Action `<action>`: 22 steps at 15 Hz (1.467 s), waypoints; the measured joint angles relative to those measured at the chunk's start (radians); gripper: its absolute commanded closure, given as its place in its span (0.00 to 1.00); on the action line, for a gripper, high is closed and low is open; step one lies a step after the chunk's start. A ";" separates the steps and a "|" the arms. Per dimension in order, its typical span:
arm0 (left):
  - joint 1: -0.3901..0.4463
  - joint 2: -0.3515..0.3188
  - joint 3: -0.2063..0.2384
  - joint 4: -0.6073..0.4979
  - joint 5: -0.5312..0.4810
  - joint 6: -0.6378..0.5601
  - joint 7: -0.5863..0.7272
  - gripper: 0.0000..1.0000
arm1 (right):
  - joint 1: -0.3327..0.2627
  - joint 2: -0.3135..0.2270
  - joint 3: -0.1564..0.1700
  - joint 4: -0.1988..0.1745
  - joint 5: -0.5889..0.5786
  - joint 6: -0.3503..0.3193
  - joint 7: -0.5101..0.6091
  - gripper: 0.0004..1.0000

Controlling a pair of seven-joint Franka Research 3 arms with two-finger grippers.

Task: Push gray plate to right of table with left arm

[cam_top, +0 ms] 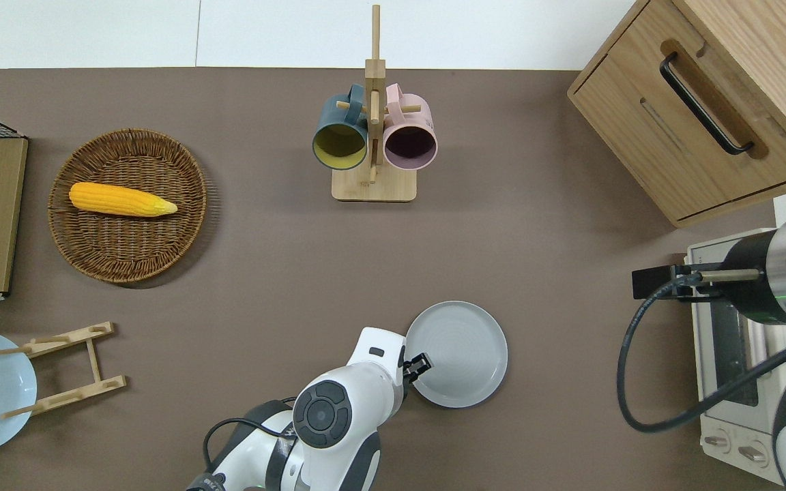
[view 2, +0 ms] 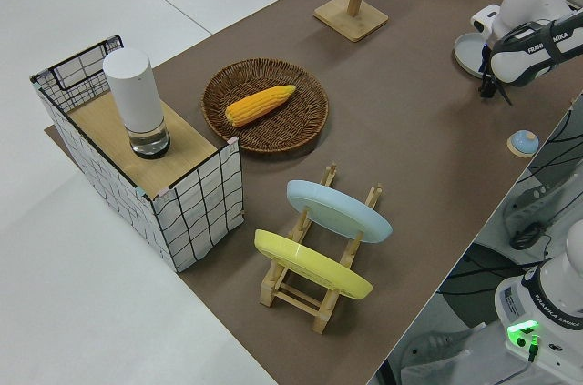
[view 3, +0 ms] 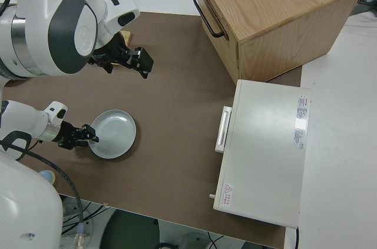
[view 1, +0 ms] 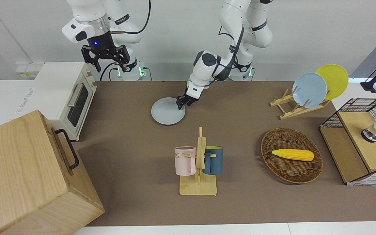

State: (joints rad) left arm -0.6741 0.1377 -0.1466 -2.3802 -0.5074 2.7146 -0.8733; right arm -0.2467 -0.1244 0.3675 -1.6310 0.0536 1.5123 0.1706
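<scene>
The left gripper [cam_top: 417,363] sits low at the rim of the gray plate [cam_top: 460,353], its fingers a little parted and gripping nothing, on the side toward the left arm's end of the table [cam_top: 284,259]. The plate lies flat near the tabletop's robot-side edge, about midway along it. The push is likely over, with the left gripper next moving away and leaving the plate where it lies. The right arm is parked.

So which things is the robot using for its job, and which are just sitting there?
Using: gray plate, left pincer at the plate's rim, table.

Just sitting: mug rack, basket with corn, sky-blue plate, yellow plate, toaster oven, wooden cabinet.
</scene>
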 measured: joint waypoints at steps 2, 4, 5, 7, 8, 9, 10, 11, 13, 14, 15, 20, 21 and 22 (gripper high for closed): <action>0.046 -0.042 0.005 0.017 -0.001 -0.114 0.002 0.03 | 0.000 0.000 0.000 0.000 0.000 0.000 0.000 0.00; 0.082 -0.111 0.041 0.053 -0.001 -0.289 0.014 0.02 | 0.000 0.000 0.000 0.000 0.000 0.000 0.000 0.00; 0.089 -0.135 0.067 0.075 -0.001 -0.359 0.025 0.01 | 0.000 0.000 0.000 0.000 0.000 0.000 0.000 0.00; 0.095 -0.177 0.139 0.145 0.002 -0.519 0.062 0.01 | 0.000 0.000 0.000 0.000 0.000 0.000 0.000 0.00; 0.101 -0.186 0.164 0.175 0.009 -0.581 0.083 0.01 | 0.000 0.000 0.000 0.000 0.000 0.000 0.000 0.00; 0.112 -0.191 0.185 0.205 0.028 -0.639 0.107 0.01 | 0.000 0.000 0.000 0.000 0.000 0.000 0.000 0.00; 0.128 -0.193 0.213 0.243 0.074 -0.701 0.139 0.01 | 0.000 0.000 0.000 0.000 0.000 0.000 0.000 0.00; 0.139 -0.193 0.237 0.269 0.128 -0.743 0.167 0.01 | 0.000 0.000 0.000 0.000 0.000 0.000 0.000 0.00; 0.169 -0.192 0.263 0.312 0.198 -0.810 0.252 0.01 | 0.000 0.000 0.000 0.000 0.000 0.000 0.000 0.00; 0.190 -0.192 0.279 0.341 0.232 -0.849 0.316 0.01 | 0.000 0.000 0.000 0.000 0.000 0.000 0.000 0.00; 0.202 -0.192 0.301 0.366 0.272 -0.877 0.374 0.01 | 0.000 0.000 0.000 0.000 0.000 0.000 0.000 0.00; 0.317 -0.192 0.330 0.464 0.390 -0.935 0.642 0.01 | 0.000 0.000 0.000 0.000 0.000 0.000 0.000 0.00; 0.348 -0.192 0.319 0.487 0.393 -0.939 0.685 0.00 | 0.000 0.000 0.000 0.000 0.000 0.000 0.000 0.00; 0.393 -0.192 0.284 0.520 0.395 -0.958 0.705 0.00 | 0.000 0.000 0.000 0.000 0.000 0.000 0.000 0.00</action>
State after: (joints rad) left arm -0.2816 -0.0543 0.1372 -1.8604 -0.1127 1.7561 -0.1684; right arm -0.2467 -0.1244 0.3675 -1.6310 0.0536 1.5123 0.1706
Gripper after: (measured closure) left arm 0.004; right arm 0.004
